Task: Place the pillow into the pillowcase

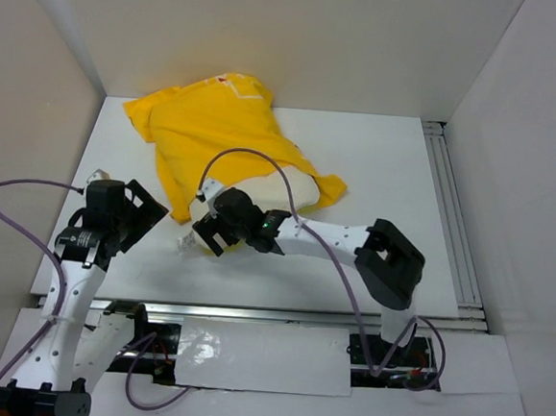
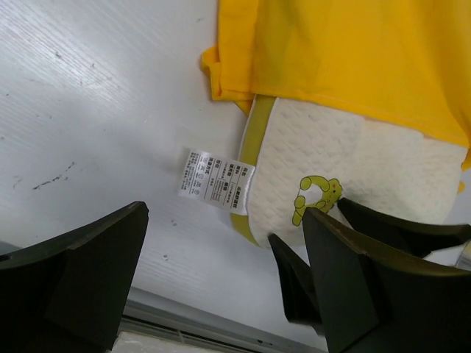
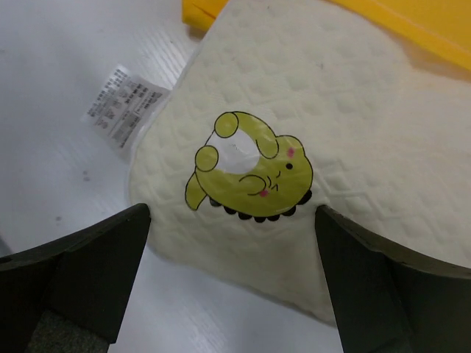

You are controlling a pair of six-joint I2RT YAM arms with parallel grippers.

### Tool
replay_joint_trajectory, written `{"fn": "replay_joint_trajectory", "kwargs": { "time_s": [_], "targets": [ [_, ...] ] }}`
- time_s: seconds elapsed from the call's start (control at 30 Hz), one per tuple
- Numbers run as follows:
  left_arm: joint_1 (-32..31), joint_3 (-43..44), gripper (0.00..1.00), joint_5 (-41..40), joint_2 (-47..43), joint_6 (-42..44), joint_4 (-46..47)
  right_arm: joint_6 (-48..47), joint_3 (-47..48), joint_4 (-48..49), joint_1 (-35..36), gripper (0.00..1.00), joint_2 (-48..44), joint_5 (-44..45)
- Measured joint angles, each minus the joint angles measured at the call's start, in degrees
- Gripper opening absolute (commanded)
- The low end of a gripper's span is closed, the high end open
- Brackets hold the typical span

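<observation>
Pillow [image 3: 353, 132] edge pokes from pillowcase [image 1: 217, 131]; right claw [image 3: 232, 228] spread above it, left claw [image 2: 224, 217] spread nearby.

A white bench [image 1: 386, 178] carries a crumpled yellow pillowcase [image 1: 217, 131]; a cream pillow [image 3: 368, 110] shows from under the pillowcase's near edge, its tag [image 2: 215, 179] flat on the bench.

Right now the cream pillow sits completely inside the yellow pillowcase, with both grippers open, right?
Not completely. The pillow is only partly inside the pillowcase: its end with the emblem and tag sticks out, as the right wrist view shows. The left gripper and right gripper are indeed open.
</observation>
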Motion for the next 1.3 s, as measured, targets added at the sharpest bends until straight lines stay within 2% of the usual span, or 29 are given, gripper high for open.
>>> {"fn": "replay_joint_trajectory", "kwargs": {
  "time_s": [0.07,0.1,0.13,0.17,0.2,0.23,0.4,0.53,0.67,0.8,1.03,1.3],
  "targets": [
    [1.6,0.0,0.99,0.2,-0.4,0.1,-0.7,-0.7,1.7,0.6,-0.2,0.97,4.5,0.6],
    [2.2,0.0,0.99,0.5,-0.6,0.3,-0.9,-1.0,2.2,0.8,-0.5,0.92,6.1,0.5],
    [2.7,0.0,0.99,0.8,-0.6,0.3,-1.0,-1.1,2.4,1.1,-0.7,0.82,7.3,0.1],
    [3.2,0.0,0.99,1.2,-0.5,0.5,-1.1,-1.1,2.4,1.5,-1.1,0.65,8.0,-0.6],
    [3.7,-0.1,0.99,1.7,-0.5,0.7,-1.1,-1.1,2.4,2.0,-1.7,0.13,8.4,-1.4],
    [4.0,-0.2,0.99,2.2,-0.6,1.2,-1.2,-1.1,2.5,2.3,-2.5,0.0,8.5,-2.2],
    [4.9,-1.2,0.99,5.7,-0.7,3.5,0.5,1.8,3.0,3.5,-7.0,0.0,8.1,-5.6],
    [5.0,-6.8,0.99,12.1,-0.7,6.2,6.8,2.2,3.6,1.3,-9.4,0.0,4.3,-9.0],
    [3.2,-13.4,0.99,16.9,-0.7,7.4,14.6,2.6,9.4,-3.0,-13.7,0.0,1.0,-12.8],
    [-0.5,-17.1,0.99,18.4,-0.7,7.5,22.9,2.8,15.5,-5.8,-18.4,0.0,-1.2,-16.6],
    [-6.5,-18.0,0.99,14.1,4.2,8.1,38.8,3.1,21.3,-11.3,-22.8,0.0,-1.5,-22.1],
    [-8.1,-18.4,0.99,4.2,13.8,13.1,49.3,3.2,27.1,-15.8,-24.9,0.0,-1.3,-25.6]
  ]
}}
